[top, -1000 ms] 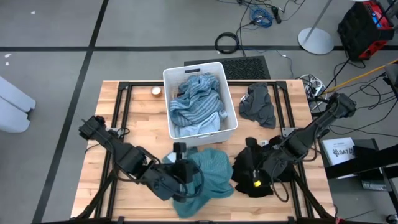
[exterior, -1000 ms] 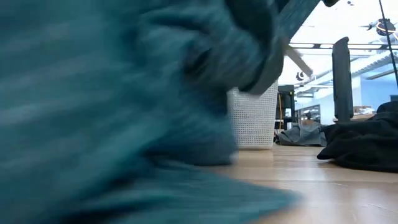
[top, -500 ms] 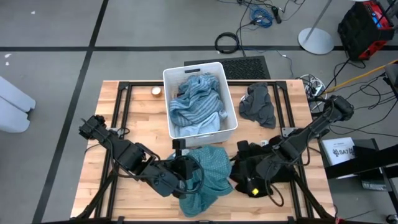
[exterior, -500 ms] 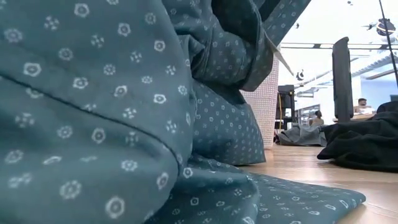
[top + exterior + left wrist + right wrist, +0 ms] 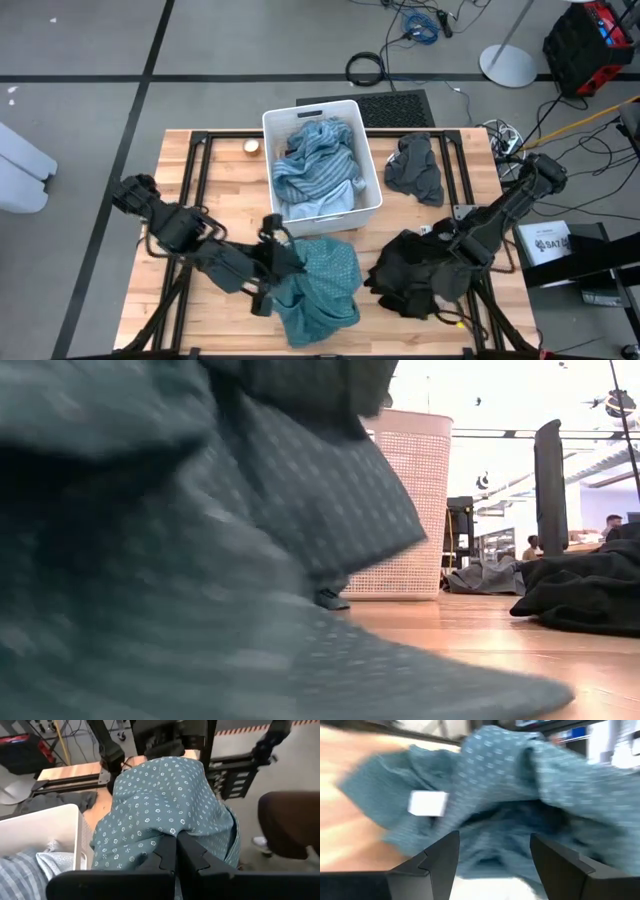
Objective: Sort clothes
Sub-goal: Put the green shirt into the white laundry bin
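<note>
Left hand [image 5: 175, 851] clamps the teal garment [image 5: 318, 290] (white-dotted); right hand [image 5: 494, 851], fingers apart, faces it.

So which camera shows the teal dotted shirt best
The high view: the whole teal dotted shirt shows, pinched by the left gripper near the white bin. The left wrist view shows its dotted pattern; the low and right wrist views are blurred.

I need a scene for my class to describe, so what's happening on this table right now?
A two-armed robot is sorting clothes. The left gripper is pinching the teal green patterned garment at the table's front. The right gripper, fingers open, is near the black garment. Striped and blue pieces fill the white bin; a dark grey piece lies beside it.
</note>
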You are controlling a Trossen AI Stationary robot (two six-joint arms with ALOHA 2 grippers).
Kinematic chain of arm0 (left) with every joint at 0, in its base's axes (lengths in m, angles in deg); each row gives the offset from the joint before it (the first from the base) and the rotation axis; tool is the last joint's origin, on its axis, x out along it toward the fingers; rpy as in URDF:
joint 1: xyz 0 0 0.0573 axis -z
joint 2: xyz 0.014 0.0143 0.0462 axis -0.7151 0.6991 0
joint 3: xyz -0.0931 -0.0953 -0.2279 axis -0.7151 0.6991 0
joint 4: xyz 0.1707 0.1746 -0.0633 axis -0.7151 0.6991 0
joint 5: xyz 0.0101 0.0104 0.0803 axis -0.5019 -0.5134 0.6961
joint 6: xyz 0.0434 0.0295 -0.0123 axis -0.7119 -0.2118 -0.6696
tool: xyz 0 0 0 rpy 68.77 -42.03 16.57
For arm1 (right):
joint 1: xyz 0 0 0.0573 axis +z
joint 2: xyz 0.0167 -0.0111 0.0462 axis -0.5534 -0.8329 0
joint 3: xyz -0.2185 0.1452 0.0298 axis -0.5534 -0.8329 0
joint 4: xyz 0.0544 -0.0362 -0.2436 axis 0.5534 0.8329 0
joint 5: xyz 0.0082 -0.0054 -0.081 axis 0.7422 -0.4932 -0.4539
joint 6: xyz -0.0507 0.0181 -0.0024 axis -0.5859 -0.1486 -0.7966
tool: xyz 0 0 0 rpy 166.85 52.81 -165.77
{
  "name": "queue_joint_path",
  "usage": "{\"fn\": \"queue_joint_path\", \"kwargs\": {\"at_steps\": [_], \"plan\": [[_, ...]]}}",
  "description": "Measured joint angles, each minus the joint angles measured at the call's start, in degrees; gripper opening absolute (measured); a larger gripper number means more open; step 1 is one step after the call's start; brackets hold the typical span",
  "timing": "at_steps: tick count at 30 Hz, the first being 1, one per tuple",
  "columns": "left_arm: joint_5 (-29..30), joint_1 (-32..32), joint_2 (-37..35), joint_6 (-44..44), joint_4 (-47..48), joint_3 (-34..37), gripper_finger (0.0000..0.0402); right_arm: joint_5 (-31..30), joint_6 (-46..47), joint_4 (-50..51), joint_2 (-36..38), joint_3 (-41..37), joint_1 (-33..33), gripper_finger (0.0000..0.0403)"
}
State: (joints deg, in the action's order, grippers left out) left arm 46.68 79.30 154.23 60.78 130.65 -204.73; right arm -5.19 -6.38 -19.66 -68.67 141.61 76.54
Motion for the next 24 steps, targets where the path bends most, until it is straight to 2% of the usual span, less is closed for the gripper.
{"fn": "queue_joint_path", "kwargs": {"at_steps": [3, 9, 13, 19, 24], "plan": [[0.1, 0.1, -1.0, 0.8, -0.1, 0.0, 0.0001, -5.8, -7.4, -3.7, 0.0, 2.8, 1.8, 0.0231], [-0.8, -2.0, -0.5, 4.9, -0.1, 0.0, 0.0001, -5.4, -16.7, -4.2, 0.0, 8.4, 3.0, 0.0231], [-1.4, -3.6, -0.1, 6.8, -0.2, 0.0, 0.0001, -4.3, -20.0, -3.6, -0.2, 8.7, 2.9, 0.0231], [-4.9, -6.2, -0.2, 6.8, -0.8, 0.0, 0.0001, -4.4, -27.2, -4.2, -4.4, 8.7, 1.4, 0.0231], [-7.4, -7.1, 0.1, 6.8, -0.8, 0.0, 0.0001, -10.6, -33.4, -8.3, -7.6, 8.7, -0.2, 0.0231]]}}
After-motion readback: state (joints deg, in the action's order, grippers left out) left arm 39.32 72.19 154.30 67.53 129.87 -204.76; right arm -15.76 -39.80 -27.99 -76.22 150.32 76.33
